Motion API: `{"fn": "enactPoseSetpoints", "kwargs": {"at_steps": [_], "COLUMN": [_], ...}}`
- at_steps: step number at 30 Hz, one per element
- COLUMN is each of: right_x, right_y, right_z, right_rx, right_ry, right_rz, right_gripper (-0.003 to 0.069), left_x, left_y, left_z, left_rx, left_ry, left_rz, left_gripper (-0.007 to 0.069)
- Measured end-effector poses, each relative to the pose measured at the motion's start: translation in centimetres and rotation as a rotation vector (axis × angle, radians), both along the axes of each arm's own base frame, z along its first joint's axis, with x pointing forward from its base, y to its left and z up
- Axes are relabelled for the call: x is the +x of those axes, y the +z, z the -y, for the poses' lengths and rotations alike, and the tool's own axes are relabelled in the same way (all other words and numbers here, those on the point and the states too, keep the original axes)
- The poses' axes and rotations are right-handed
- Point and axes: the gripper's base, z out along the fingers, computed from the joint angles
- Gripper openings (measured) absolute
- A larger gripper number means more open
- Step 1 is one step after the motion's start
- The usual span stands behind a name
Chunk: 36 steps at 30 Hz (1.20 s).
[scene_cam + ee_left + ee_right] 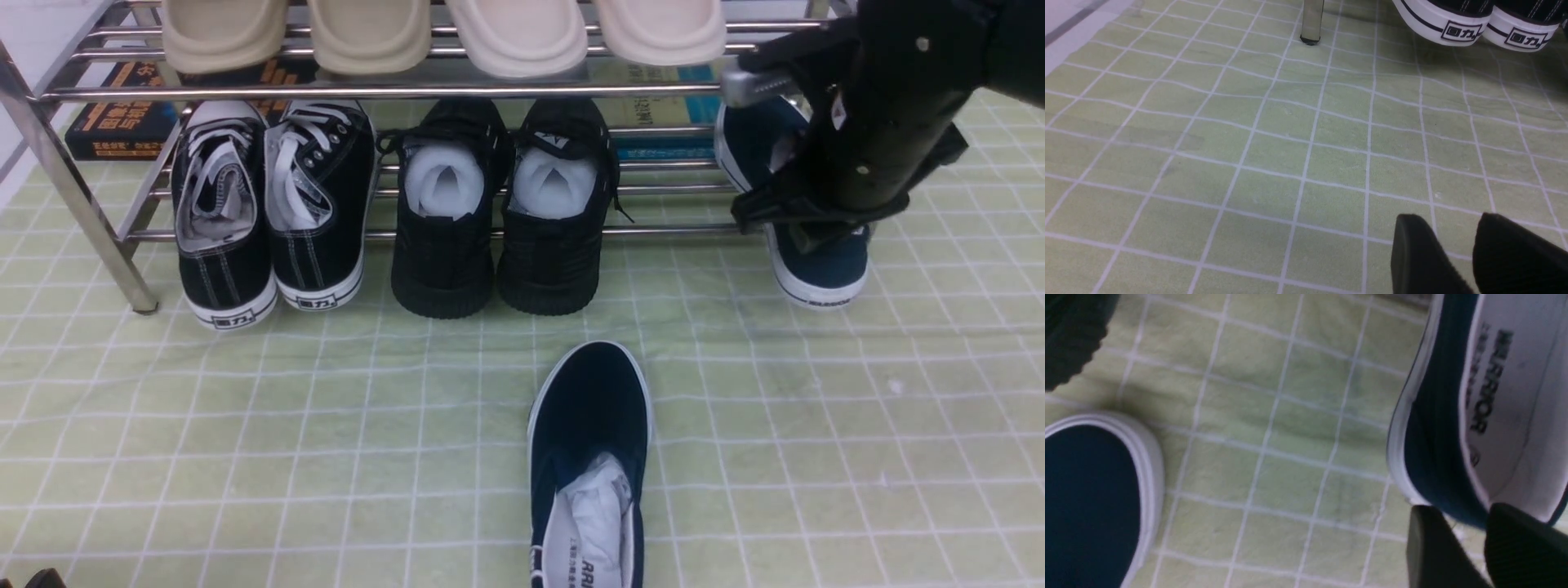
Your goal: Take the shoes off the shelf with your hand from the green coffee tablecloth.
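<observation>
Reading outward from the right gripper point(1484, 512), how do its black fingers point(1437, 547) stand? (Student)

Slightly parted, tips at the heel collar of a navy blue canvas slip-on point(1437, 437) with a white rubber sole. Whether they pinch that collar or straddle it cannot be told. (Tutor)

Where does that shoe lie, and what governs the next move? (Student)

At the right end of the lower tier of the two-tier steel-tube shelf point(367, 91), directly under the black right arm point(890, 122). Its long axis runs back-to-front across the bars, heel past the front bar toward the robot, so a straight pull along that axis would likely free it. Its mate, a second navy slip-on stuffed with white paper point(588, 408), lies on the pale yellow-green gridded tablecloth point(245, 425) by the middle of its near edge, toe toward the shelf. The left gripper point(1476, 224), fingers point(1425, 253) a little apart on nothing, hangs over the cloth's near left corner, well apart from both. The right arm is nearer. (Tutor)

Legible writing? (Student)

"WARRIOR" on the grey-white lining beside the right fingers; "回力" on the white heel tabs of the black lace-up sneakers point(224, 269) at the lower tier's left end. (Tutor)
</observation>
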Motion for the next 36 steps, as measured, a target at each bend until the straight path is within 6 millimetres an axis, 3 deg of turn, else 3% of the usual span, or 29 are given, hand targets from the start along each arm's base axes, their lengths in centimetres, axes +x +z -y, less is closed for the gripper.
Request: {"fn": "enactPoseSetpoints", "kwargs": {"at_steps": [6, 24, 29, 31, 32, 36], "right_x": [1.6, 5.2, 5.6, 5.6, 5.6, 5.6], "right_y": [-1.3, -5.8, -6.4, -6.4, -6.4, -6.4], "right_z": [-0.7, -1.1, -1.1, -1.1, -1.1, -1.0], "right_rx": [0.007, -0.088, -0.115, -0.119, -0.120, -0.125], "right_ry": [0.030, 0.019, 0.024, 0.025, 0.025, 0.023], "right_rz": [0.068, 0.187, 0.198, 0.203, 0.203, 0.200], "right_gripper": [0.0374, 0.0384, 0.0309, 0.0221, 0.0213, 0.0032], "left_x": [0.0, 0.0, 0.0, 0.0, 0.0, 0.0], "left_y": [0.0, 0.0, 0.0, 0.0, 0.0, 0.0], "left_z": [0.0, 0.0, 0.0, 0.0, 0.0, 0.0], "left_rx": [0.000, 0.000, 0.000, 0.000, 0.000, 0.000], "left_ry": [0.000, 0.000, 0.000, 0.000, 0.000, 0.000], "left_rz": [0.000, 0.000, 0.000, 0.000, 0.000, 0.000], "left_gripper": [0.0242, 0.0242, 0.0242, 0.0242, 0.0242, 0.0242]}}
